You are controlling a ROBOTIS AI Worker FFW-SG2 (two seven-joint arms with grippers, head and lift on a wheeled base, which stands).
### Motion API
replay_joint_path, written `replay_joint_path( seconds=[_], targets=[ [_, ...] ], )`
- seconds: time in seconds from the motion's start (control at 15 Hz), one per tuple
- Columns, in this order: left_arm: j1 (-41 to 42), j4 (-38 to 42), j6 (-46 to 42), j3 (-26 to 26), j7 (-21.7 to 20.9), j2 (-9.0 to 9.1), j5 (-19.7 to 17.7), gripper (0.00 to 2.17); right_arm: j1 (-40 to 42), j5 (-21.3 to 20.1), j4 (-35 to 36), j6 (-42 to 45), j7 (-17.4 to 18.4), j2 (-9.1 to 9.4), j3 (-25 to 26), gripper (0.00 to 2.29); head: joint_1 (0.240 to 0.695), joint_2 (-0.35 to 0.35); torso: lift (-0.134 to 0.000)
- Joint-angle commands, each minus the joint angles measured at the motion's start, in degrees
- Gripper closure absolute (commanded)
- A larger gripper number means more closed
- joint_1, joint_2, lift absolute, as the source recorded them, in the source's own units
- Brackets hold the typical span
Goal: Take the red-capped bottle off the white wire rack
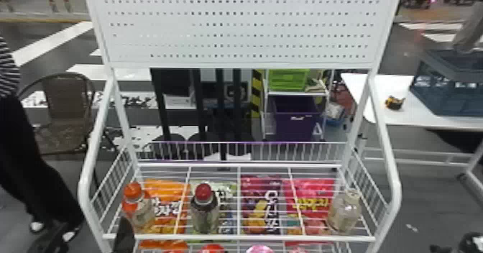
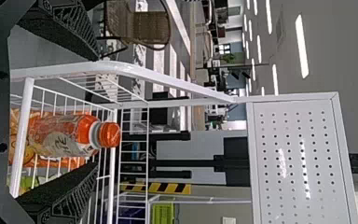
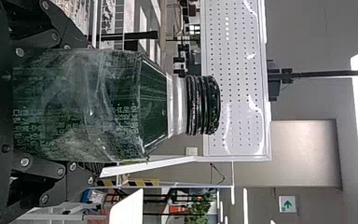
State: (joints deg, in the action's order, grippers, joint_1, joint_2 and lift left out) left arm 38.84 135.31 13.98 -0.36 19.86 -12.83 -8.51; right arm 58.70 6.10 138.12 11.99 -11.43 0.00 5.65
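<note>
Red-capped bottle (image 1: 204, 212): stood upright inside the white wire rack (image 1: 239, 238), second from its left end, behind the front rail, with neither gripper on it. Orange-capped bottle (image 1: 138, 212): stood at the rack's left end. Pale bottle (image 1: 345, 212): at the rack's right end.

Left gripper (image 1: 124, 234): at the rack's front left corner. In the left wrist view its fingers (image 2: 67, 191) were spread apart, nothing clamped, and the orange-capped bottle showed past them, inside the rack.

Right gripper (image 3: 91, 109): closed on a dark green bottle (image 3: 98, 135) with a black cap (image 3: 205, 105), neck pointing up, held in front of the rack's perforated panel (image 3: 235, 93).

Bags within the rack's outline, left to right: orange (image 1: 167, 191), green (image 1: 226, 191), purple (image 1: 260, 187), red (image 1: 312, 191). Purple bin (image 1: 296, 121) and green basket (image 1: 287, 79): beyond the rack. White table (image 1: 391, 117) with blue crate (image 1: 449, 97): right of the rack. Wicker chair (image 1: 66, 101): left of it.
</note>
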Motion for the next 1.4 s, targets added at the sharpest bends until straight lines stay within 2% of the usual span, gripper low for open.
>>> replay_joint_path(
  seconds=[0.0, 0.67, 0.87, 1.13, 1.33],
  targets=[
    [0.0, 0.04, 0.04, 0.01, 0.0, 0.0, 0.42, 0.09, -0.08, -0.04, -0.05, 0.0, 0.0, 0.05, -0.02, 1.13, 0.499, 0.0, 0.0],
    [0.09, -0.57, -0.13, -0.61, -0.18, 0.09, 0.42, 0.09, 0.01, -0.04, -0.05, 0.0, 0.0, 0.05, -0.02, 1.13, 0.499, 0.0, 0.0],
    [-1.05, -7.08, -4.18, -6.23, -0.18, 0.0, 2.18, 0.09, 0.01, -0.04, -0.05, 0.0, 0.0, 0.05, -0.02, 1.13, 0.499, 0.0, 0.0],
    [-4.92, -17.8, -14.55, -14.23, 0.18, -0.26, 3.32, 0.09, 0.01, -0.12, -0.05, 0.0, 0.0, 0.05, -0.02, 1.13, 0.499, 0.0, 0.0],
    [-10.54, -24.65, -15.43, -19.42, 0.88, -0.18, 3.41, 0.09, 0.19, 0.05, 0.04, 0.0, -0.08, 0.05, -0.02, 1.13, 0.499, 0.0, 0.0]
  ],
)
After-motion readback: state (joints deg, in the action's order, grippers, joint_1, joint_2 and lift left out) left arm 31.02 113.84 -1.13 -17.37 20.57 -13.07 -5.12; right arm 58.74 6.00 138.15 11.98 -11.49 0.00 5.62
